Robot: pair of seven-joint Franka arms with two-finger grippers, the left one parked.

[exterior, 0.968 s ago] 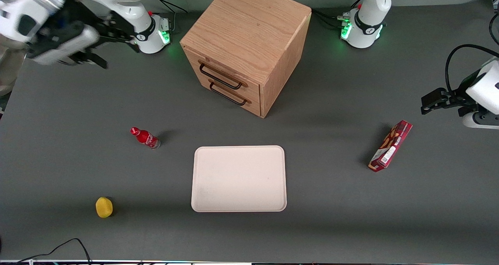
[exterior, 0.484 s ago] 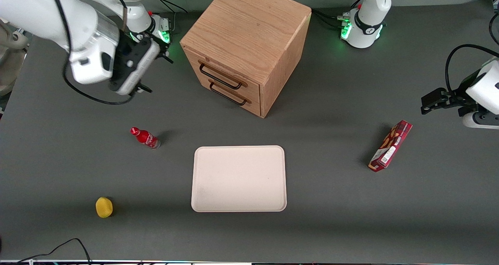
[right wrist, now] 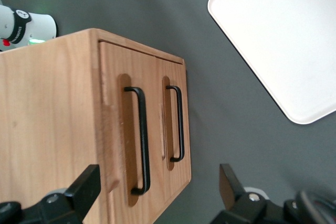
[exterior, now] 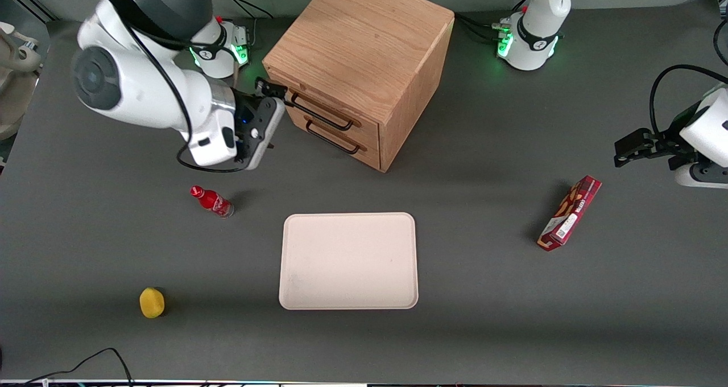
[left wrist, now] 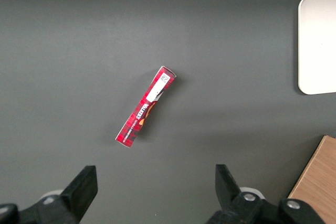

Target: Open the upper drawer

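The oak cabinet point(exterior: 364, 40) stands at the back middle of the table. Its upper drawer point(exterior: 324, 114) is shut, with a long black bar handle point(exterior: 320, 112). The lower drawer point(exterior: 335, 139) below it is shut too. My right gripper point(exterior: 273, 116) is open and empty. It hovers in front of the drawers, at the handles' end nearest the working arm's base, touching nothing. In the right wrist view the open gripper point(right wrist: 157, 192) faces the drawer fronts. The upper handle point(right wrist: 142, 140) runs between the fingertips point(right wrist: 84, 190), and the lower handle point(right wrist: 178, 124) is beside it.
A cream tray point(exterior: 348, 260) lies nearer the front camera than the cabinet. A small red bottle point(exterior: 212, 201) stands below the gripper, and a yellow fruit point(exterior: 152, 302) lies nearer the camera. A red box point(exterior: 569, 213) lies toward the parked arm's end.
The right arm has swung in from the working arm's end of the table. Its gripper has turned toward the drawer fronts and now hovers close by the handles. The drawers have not moved.
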